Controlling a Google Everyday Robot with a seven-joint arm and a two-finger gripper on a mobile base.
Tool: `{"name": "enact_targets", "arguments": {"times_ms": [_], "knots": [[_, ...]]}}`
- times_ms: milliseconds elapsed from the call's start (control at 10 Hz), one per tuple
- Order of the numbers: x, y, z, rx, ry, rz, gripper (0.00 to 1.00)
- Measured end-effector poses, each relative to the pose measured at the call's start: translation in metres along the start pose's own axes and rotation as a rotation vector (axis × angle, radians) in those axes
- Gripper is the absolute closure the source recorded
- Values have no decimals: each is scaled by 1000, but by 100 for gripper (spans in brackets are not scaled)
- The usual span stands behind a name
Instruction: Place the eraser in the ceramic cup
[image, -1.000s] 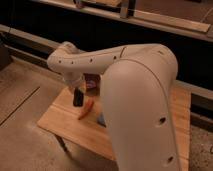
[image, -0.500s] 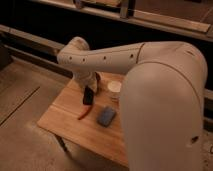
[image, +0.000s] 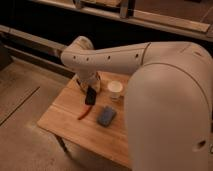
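My gripper (image: 90, 90) hangs below the white arm over the middle of the wooden table (image: 65, 117). It is shut on the eraser (image: 91, 96), a small black block held upright well above the tabletop. The ceramic cup (image: 115, 90), small and white, stands upright on the table just right of the gripper, about one cup's width away. The eraser is beside the cup, not over it.
A flat blue-grey rectangle (image: 106, 116) lies in front of the cup. A thin orange-red stick (image: 84, 113) lies left of it, below the eraser. My large white arm (image: 165, 100) covers the table's right side. Dark shelving runs behind the table.
The gripper with the black eraser has moved right across the table, to the orange-red stick's upper end in the picture and closer to the white cup, which has come into view.
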Motion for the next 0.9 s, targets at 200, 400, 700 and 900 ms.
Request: {"name": "enact_targets", "arguments": {"times_ms": [200,400,700,900], "knots": [[-13,-10,-3,-6,-6,47,100],[-38,-37,-12,-3,-28,131,100],[-57,-59,-15,31,-55,172,100],[-68,-75,-12,68,-82,187,100]]}}
